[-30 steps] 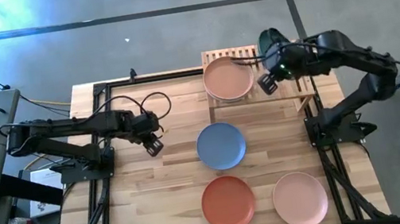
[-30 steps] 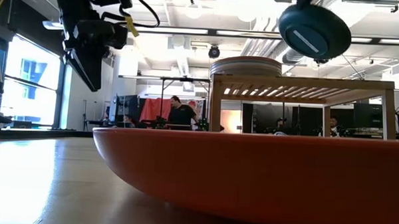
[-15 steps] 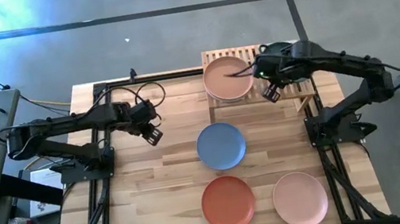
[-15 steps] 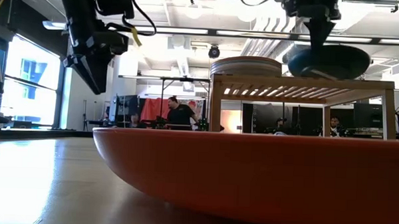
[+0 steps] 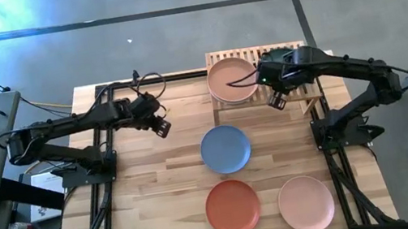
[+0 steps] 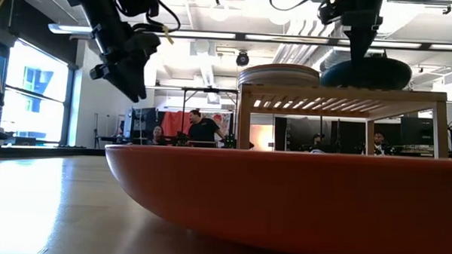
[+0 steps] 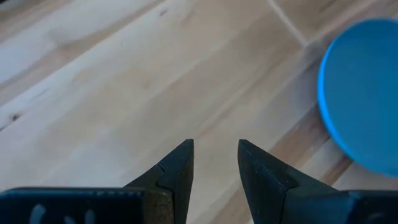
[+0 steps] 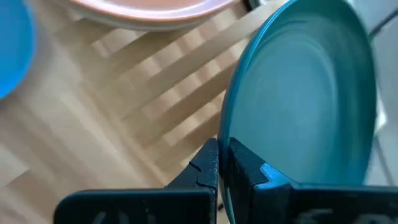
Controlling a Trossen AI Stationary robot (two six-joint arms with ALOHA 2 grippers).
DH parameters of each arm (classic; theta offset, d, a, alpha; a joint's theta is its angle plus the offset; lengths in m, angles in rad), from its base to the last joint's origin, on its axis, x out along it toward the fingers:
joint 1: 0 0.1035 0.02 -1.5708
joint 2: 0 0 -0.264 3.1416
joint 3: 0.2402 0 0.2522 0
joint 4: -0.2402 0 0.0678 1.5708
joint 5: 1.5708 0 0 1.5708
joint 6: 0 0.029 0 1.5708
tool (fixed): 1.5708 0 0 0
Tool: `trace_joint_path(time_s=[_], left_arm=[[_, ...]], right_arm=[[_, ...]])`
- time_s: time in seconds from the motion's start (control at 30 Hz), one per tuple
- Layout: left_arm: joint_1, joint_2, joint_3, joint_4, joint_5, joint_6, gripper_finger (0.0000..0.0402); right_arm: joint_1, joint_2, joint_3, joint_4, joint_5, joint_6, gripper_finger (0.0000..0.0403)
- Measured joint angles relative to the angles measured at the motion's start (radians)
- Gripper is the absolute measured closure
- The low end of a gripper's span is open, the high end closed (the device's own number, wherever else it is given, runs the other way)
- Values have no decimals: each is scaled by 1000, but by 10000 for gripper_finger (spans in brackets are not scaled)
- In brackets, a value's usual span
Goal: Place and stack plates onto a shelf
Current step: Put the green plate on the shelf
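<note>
The shelf (image 5: 305, 97) stands at the table's far side, right of the middle; in the low view its top rail (image 6: 340, 93) shows. A stack of plates topped by a peach one (image 5: 232, 79) lies on its left half. Over its right half my right gripper (image 5: 274, 95) is shut on a dark teal-green plate (image 8: 305, 93), mostly hidden under the arm from above. A blue plate (image 5: 225, 148), a terracotta plate (image 5: 233, 207) and a pink plate (image 5: 306, 203) lie flat on the table. My left gripper (image 5: 161, 127) hangs open over bare wood, left of the blue plate (image 7: 364, 93). My right gripper pinches the dark plate's rim (image 8: 225, 138) between its two fingers, which slant down from above. The plate (image 6: 367, 75) lies almost level at the height of the shelf's top, over its right half. Whether its underside touches the slats (image 8: 155, 74), I cannot tell.
The terracotta plate's rim (image 6: 284, 197) fills the low view's foreground. A black frame (image 5: 101, 89) runs along the table's edges, and both arm bases stand on it. Bare wood lies to the left of the three plates on the table. People show in the room beyond.
My right gripper has come down toward the shelf's right half with the dark plate, which has turned from steeply tilted, underside toward the near edge, to almost level at the shelf top. My left gripper, still open, has swung toward the table's far edge.
</note>
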Motion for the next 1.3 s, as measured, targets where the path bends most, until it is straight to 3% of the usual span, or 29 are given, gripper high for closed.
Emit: trace_joint_path(time_s=[0.53,1.3], left_arm=[[52,0,0,83,4,2,289],[52,0,0,82,4,1,289]], right_arm=[[-98,52,0,11,-211,-64,403],[-131,58,3,10,-247,-55,402]])
